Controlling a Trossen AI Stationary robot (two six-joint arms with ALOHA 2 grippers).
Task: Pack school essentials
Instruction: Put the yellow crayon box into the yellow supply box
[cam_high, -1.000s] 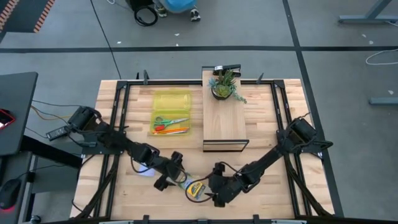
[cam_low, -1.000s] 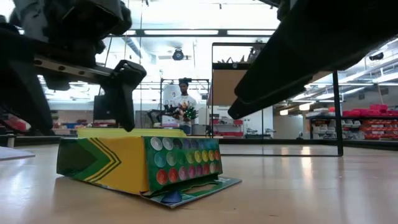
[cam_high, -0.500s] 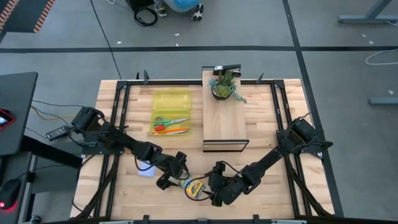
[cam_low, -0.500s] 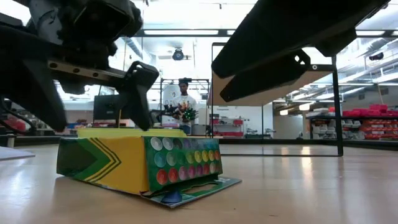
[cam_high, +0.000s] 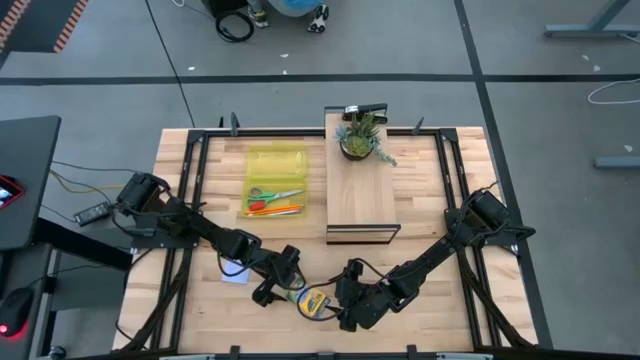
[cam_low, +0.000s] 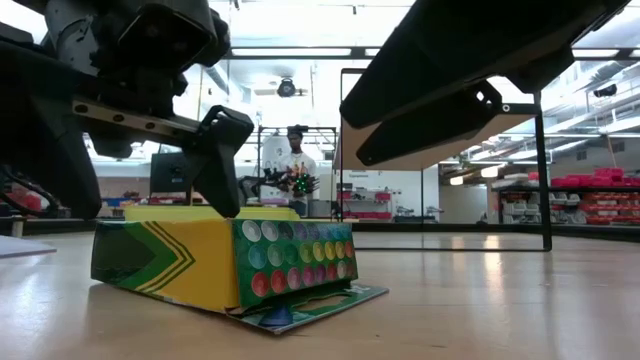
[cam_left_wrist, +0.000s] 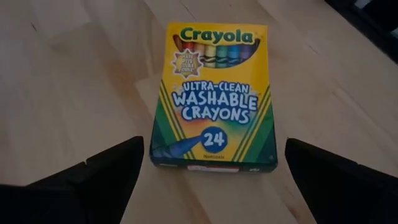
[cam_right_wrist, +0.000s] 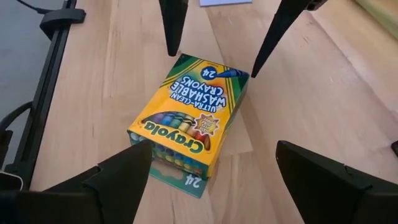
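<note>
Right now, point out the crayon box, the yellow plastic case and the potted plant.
green-and-yellow crayon box (cam_left_wrist: 213, 93): left wrist view, printed front face.
yellow plastic case (cam_high: 276, 161): high view, bare upper half.
potted green plant (cam_high: 360, 137): high view, leaves.

The crayon box (cam_high: 316, 304) lies flat on the table (cam_high: 430, 320) near its front edge, between the left gripper (cam_high: 283, 287) and the right gripper (cam_high: 343, 308). The notepad (cam_high: 234, 270) lies left of it. Behind them, scissors (cam_high: 274, 194) and pencils (cam_high: 278, 210) lie in the tray (cam_high: 272, 158), and the plant (cam_high: 360, 138) stands on the board (cam_high: 362, 205) right of the tray.

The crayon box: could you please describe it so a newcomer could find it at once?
On the wooden table, look at the near edge, between the two open grippers. The crayon box lies flat there, yellow and green, unlike the pale notepad beside it.
</note>
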